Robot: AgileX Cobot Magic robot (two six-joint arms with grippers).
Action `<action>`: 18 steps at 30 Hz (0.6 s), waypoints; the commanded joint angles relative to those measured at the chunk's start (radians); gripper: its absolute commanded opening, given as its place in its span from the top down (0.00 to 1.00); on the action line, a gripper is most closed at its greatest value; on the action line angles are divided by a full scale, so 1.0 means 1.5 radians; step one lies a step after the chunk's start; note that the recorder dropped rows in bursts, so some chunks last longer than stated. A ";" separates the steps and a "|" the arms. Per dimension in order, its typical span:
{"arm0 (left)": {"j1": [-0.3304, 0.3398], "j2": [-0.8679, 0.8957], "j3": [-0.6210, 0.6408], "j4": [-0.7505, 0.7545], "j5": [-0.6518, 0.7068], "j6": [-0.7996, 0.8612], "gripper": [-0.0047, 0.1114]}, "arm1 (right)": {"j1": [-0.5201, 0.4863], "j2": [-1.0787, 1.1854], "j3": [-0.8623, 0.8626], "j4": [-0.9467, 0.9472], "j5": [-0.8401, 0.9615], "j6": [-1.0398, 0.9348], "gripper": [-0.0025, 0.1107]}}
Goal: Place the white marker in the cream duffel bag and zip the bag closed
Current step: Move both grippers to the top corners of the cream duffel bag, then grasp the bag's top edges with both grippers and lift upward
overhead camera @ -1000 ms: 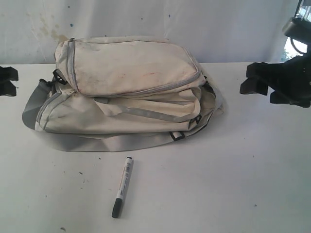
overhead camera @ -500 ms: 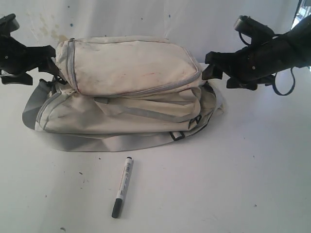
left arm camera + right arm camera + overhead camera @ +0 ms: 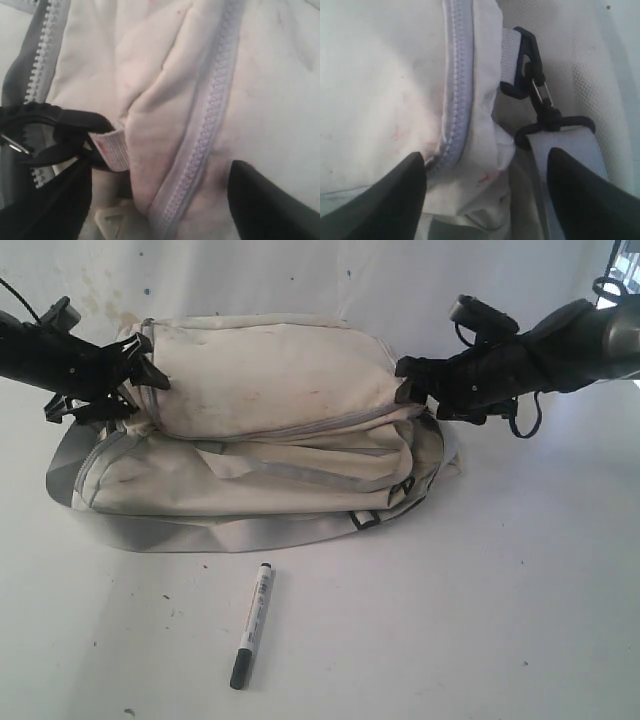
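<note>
The white marker [image 3: 252, 625] lies flat on the white table [image 3: 480, 600], outside the bag and a little apart from its front edge. Its dark cap [image 3: 240, 670] points toward the near edge of the table and its small black tip points toward the bag. Behind it sits the cream duffel bag [image 3: 270, 430], slumped and grubby, with its upper section folded over the lower one. The left gripper [image 3: 150, 365] is at the bag's left end with its jaws spread wide. In the left wrist view this gripper [image 3: 160, 210] straddles a fold of cream cloth and a grey zipper [image 3: 210, 115], whose teeth are meshed along the stretch seen, with a black clip [image 3: 55, 125] just beside it. The right gripper [image 3: 405, 380] is at the bag's right end, also wide apart and gripping nothing. In the right wrist view its fingers [image 3: 385, 200] flank a zipped seam, with another black clip and a grey strap [image 3: 565, 165] close by. Whether any finger touches the cloth I cannot tell.
</note>
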 commanded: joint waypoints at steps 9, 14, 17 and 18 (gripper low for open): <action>-0.004 0.023 -0.004 -0.033 0.027 0.006 0.26 | 0.032 0.043 -0.023 0.007 -0.057 -0.058 0.49; -0.004 0.033 -0.004 -0.086 0.021 0.006 0.45 | 0.032 0.043 -0.024 0.007 -0.044 -0.058 0.70; -0.004 0.037 -0.004 -0.120 0.016 0.006 0.65 | 0.032 0.043 -0.024 0.007 -0.025 -0.058 0.87; -0.004 0.037 -0.004 -0.127 0.016 0.006 0.74 | 0.032 0.043 -0.024 0.007 -0.021 -0.058 0.95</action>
